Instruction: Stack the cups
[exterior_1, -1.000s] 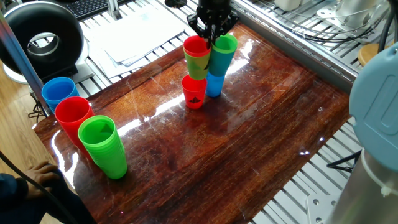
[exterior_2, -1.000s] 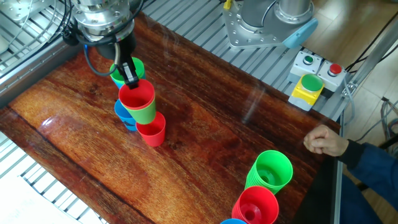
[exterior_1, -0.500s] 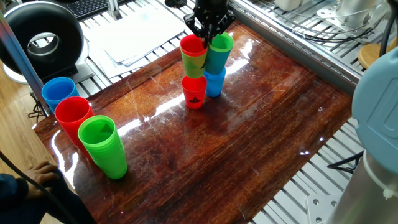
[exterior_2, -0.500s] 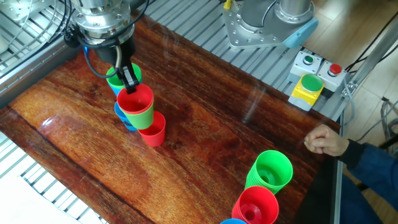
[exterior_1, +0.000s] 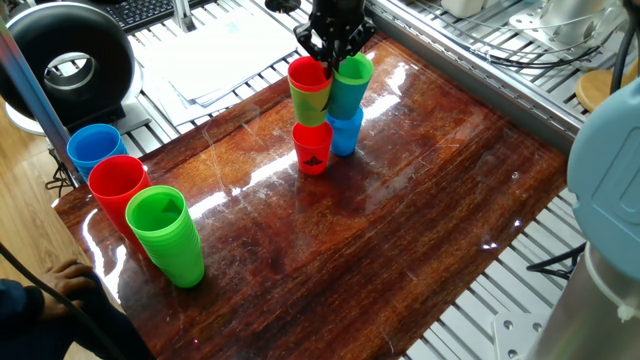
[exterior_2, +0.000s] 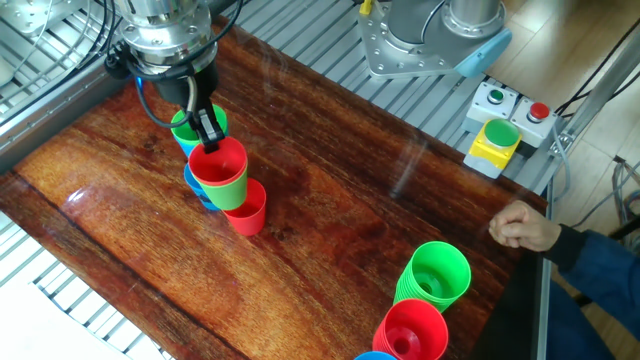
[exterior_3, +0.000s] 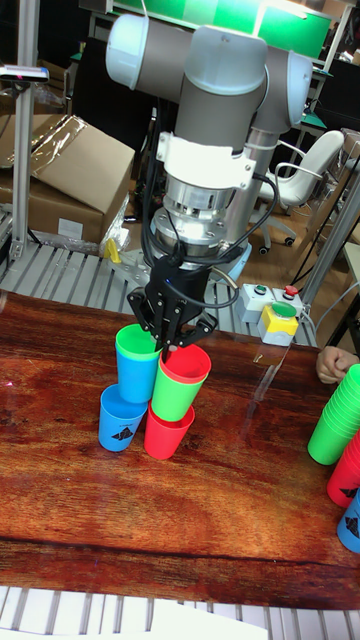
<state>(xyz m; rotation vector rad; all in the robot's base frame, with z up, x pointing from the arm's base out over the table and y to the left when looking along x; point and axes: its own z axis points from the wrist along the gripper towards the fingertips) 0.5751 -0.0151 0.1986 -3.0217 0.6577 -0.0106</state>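
Two nested cups, a red one inside a green one (exterior_1: 311, 100), are hanging by the right rim from the gripper (exterior_1: 331, 62), whose jaws are pinching it closed, just above the lone red cup (exterior_1: 312, 147) near the table's far edge; the green-on-blue pair (exterior_1: 346, 100) is touching on the right. The held stack is tilting, so it is needing squaring over the red cup's mouth, then a straight descent together with that pair before letting go

The arm reaches down at the far side of the table, its gripper (exterior_3: 172, 338) pointing straight down, fingers pinched on a cup rim.
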